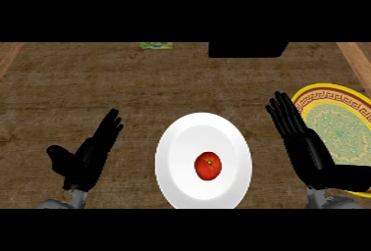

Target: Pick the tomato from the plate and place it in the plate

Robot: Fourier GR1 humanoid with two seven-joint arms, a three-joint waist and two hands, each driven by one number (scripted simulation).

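A red tomato (208, 165) lies a little below the middle of a plain white plate (188, 142) at the counter's near centre. To the far right sits a second plate (319, 100) with a yellow rim and a green patterned middle, partly cut by the view's edge. My right hand (308, 147) stands open between the two plates, fingers straight and pointing up, overlapping the patterned plate's left rim. My left hand (85, 156) is open to the left of the white plate, apart from it. Neither hand touches the tomato.
A black box-like object (246, 49) sits at the counter's far edge, right of centre. A small green and yellow item (156, 46) lies at the far edge near the middle. Wooden borders run along both sides of the brown counter (87, 83).
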